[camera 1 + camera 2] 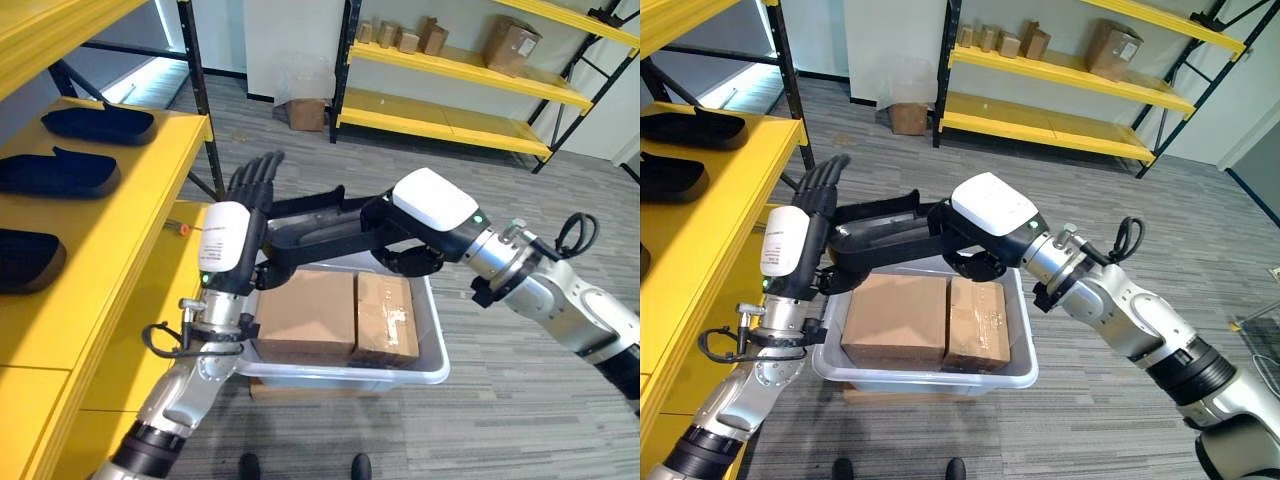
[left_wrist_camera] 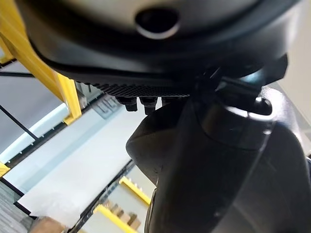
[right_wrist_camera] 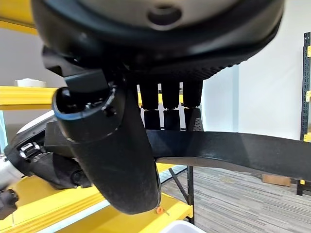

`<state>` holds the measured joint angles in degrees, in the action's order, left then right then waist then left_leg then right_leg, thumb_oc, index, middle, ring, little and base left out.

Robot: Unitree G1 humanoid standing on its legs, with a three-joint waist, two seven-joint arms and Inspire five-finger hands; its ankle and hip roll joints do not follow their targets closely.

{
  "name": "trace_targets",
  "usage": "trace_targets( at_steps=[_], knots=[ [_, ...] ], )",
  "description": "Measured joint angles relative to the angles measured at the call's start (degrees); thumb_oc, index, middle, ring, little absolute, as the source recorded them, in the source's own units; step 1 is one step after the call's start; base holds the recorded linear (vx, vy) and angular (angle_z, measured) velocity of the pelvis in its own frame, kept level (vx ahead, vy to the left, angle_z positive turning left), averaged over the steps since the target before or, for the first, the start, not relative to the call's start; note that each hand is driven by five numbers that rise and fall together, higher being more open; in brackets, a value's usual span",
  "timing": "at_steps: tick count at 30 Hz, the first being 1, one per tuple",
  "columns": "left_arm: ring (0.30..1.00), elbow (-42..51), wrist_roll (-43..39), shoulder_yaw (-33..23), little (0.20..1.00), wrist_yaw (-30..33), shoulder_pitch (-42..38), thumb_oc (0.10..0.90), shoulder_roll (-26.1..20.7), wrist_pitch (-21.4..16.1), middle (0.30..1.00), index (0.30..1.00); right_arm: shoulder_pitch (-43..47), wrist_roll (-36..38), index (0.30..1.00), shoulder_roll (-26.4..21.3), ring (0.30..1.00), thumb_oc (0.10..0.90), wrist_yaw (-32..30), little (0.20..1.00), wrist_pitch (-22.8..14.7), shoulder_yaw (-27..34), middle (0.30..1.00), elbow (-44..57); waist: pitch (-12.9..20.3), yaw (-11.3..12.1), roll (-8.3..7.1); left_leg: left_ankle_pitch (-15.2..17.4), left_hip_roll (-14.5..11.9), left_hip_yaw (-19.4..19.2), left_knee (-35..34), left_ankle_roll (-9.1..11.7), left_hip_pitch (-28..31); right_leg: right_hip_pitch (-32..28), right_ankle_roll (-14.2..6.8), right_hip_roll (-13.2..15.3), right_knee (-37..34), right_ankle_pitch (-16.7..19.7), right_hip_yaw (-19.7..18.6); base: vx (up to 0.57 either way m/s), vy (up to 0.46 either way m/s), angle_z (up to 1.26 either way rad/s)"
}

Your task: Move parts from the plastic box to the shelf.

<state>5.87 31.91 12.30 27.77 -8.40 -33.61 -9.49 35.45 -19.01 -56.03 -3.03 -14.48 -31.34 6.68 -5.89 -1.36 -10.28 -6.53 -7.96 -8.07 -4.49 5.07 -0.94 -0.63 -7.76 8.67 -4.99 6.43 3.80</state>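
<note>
Right robot hand [image 1: 940, 235] grips long black curved part [image 1: 880, 222] above plastic box [image 1: 1025, 345]; left robot hand [image 1: 252, 185] fingers straight, prob. touching part.

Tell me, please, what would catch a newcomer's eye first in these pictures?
Most striking is the long black part held in the air above the plastic box, with the right hand gripping one end and the left hand, fingers straight and raised, against the other. Two cardboard boxes lie in the plastic box, and similar black parts already lie on the yellow shelf to the robot's left.
</note>
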Motion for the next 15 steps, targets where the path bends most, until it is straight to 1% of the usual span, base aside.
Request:
trace_targets(
  at_steps=[4,9,10,11,15],
  knots=[
    [1.000,0.11,0.02,0.99,1.000,-1.06,0.00,0.900,-2.63,-0.93,1.000,1.000,0.00,0.00,0.300,-0.12,0.300,0.400,0.00,0.300,0.30,-0.91,0.300,-0.29,0.00,-0.04,0.01,0.01,0.00,-0.04,0.00,-0.01,0.02,0.01,0.00,0.00,0.00,0.00,-0.02,0.00,0.000,0.00],
    [1.000,0.12,0.18,1.06,1.000,-1.23,0.00,0.900,-3.49,-1.54,1.000,1.000,0.00,0.01,0.300,-0.03,0.300,0.400,0.00,0.300,0.41,-1.76,0.300,-0.31,0.00,-0.06,0.02,0.01,0.00,-0.07,0.00,-0.02,0.02,0.03,0.00,0.00,0.00,0.00,-0.05,0.00,0.000,0.00],
    [0.953,0.12,0.28,1.06,0.953,-1.23,0.00,0.867,-3.49,-1.81,0.953,0.953,0.00,0.00,0.300,-0.04,0.300,0.400,0.00,0.300,0.44,-1.76,0.300,-0.31,0.00,-0.05,0.02,0.01,0.00,-0.08,0.00,-0.02,0.02,0.02,0.00,0.00,0.00,0.00,-0.04,0.00,0.000,0.00],
    [0.300,0.11,0.28,1.05,0.300,-1.23,0.00,0.400,-3.49,-1.82,0.300,0.300,0.00,0.00,0.300,-0.03,0.300,0.400,0.00,0.300,0.44,-1.76,0.300,-0.31,0.00,-0.05,0.02,0.01,0.00,-0.08,0.00,-0.02,0.02,0.03,0.00,0.01,0.00,0.00,-0.05,0.00,0.000,0.00],
    [0.300,0.11,0.29,1.05,0.300,-1.23,0.01,0.400,-3.48,-1.82,0.300,0.300,0.00,0.00,0.300,-0.04,0.300,0.400,0.00,0.300,0.44,-1.76,0.300,-0.31,0.00,-0.04,0.02,0.01,0.01,-0.09,0.00,-0.02,0.02,0.03,0.00,0.01,0.00,0.00,-0.08,0.00,0.000,0.00]
  ],
)
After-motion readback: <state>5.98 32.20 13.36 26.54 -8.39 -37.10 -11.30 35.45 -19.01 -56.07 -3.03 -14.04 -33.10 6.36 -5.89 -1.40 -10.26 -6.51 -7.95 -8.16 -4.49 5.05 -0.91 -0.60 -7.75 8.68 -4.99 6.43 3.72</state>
